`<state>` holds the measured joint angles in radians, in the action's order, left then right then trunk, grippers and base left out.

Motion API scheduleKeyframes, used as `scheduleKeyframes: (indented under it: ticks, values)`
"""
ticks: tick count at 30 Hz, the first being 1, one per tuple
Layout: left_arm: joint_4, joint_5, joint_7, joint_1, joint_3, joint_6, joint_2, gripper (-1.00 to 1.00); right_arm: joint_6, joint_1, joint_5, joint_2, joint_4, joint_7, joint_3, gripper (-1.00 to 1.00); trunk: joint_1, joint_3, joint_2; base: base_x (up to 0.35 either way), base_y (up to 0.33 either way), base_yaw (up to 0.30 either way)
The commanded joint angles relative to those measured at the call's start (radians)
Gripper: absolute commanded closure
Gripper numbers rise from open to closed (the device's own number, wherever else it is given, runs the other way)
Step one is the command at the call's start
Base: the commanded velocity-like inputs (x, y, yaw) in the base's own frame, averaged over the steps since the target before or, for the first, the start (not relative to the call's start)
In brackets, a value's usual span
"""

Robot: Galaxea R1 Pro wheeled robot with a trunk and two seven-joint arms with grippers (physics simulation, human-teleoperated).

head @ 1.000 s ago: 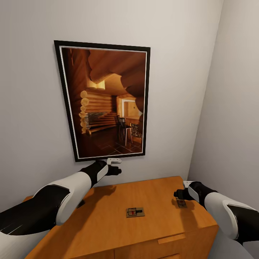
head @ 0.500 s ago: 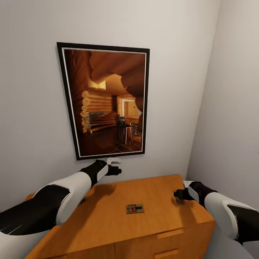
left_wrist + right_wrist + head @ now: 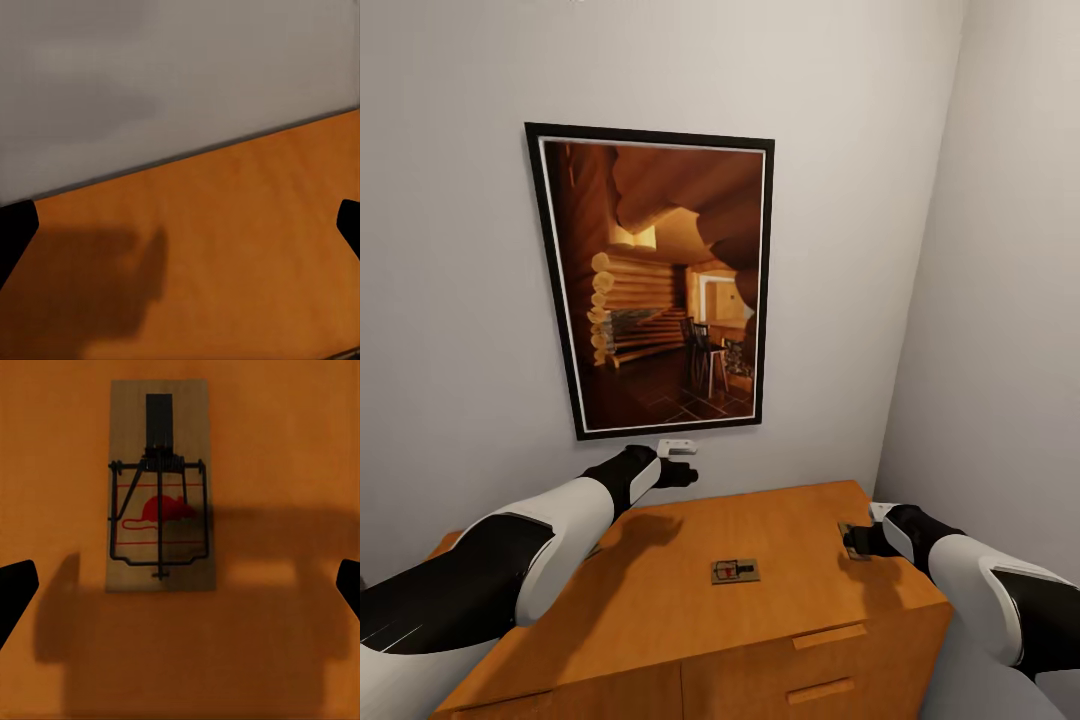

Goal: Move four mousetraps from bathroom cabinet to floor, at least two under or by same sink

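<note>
Two mousetraps lie on the flat top of the orange-brown cabinet (image 3: 660, 600). One mousetrap (image 3: 735, 571) rests near the middle of the top. The other mousetrap (image 3: 851, 529) lies at the right edge, just beyond my right gripper (image 3: 857, 543). In the right wrist view that mousetrap (image 3: 159, 487) sits flat, with its red mouse mark and dark wire facing up, ahead of the right gripper (image 3: 180, 594), which is open and hovers above the wood. My left gripper (image 3: 688, 472) hangs over the cabinet's back edge by the wall; the left gripper (image 3: 180, 232) is open and holds nothing.
A large framed picture (image 3: 655, 280) of a log cabin interior hangs on the grey wall behind the cabinet. A second grey wall (image 3: 1000, 300) closes the corner on the right. Drawer fronts with slab pulls (image 3: 820, 690) show below the top.
The whole view has shifted, so more of the cabinet's front shows. The right-hand mousetrap, earlier under my right gripper, now lies just beyond its fingertips.
</note>
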<state>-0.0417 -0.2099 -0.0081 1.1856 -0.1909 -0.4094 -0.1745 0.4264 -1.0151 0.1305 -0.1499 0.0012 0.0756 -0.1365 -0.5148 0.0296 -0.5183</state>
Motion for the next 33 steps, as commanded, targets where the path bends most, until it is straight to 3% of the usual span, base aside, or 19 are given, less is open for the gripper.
scheduleKeyframes:
  ticks: [1, 21, 33]
  values:
    - [-0.001, -0.008, -0.001, 0.0, -0.009, -0.004, 0.0, -1.0, 0.003, 0.0, 0.011, 0.0, 0.0, 0.004, -0.008, -1.0, 0.0, 0.0, -0.001, -0.01, 0.0, 0.0]
    - [-0.001, -0.008, -0.001, 0.0, -0.009, -0.003, 0.0, -1.0, 0.002, 0.0, 0.012, -0.002, -0.001, 0.004, -0.008, -1.0, 0.0, 0.0, -0.001, 0.001, 0.0, 0.0]
    - [0.0, -0.005, -0.001, 0.0, -0.009, -0.002, 0.0, -1.0, 0.002, 0.0, 0.012, 0.0, -0.001, 0.004, -0.008, -1.0, 0.0, 0.0, -0.001, 0.129, 0.0, 0.0]
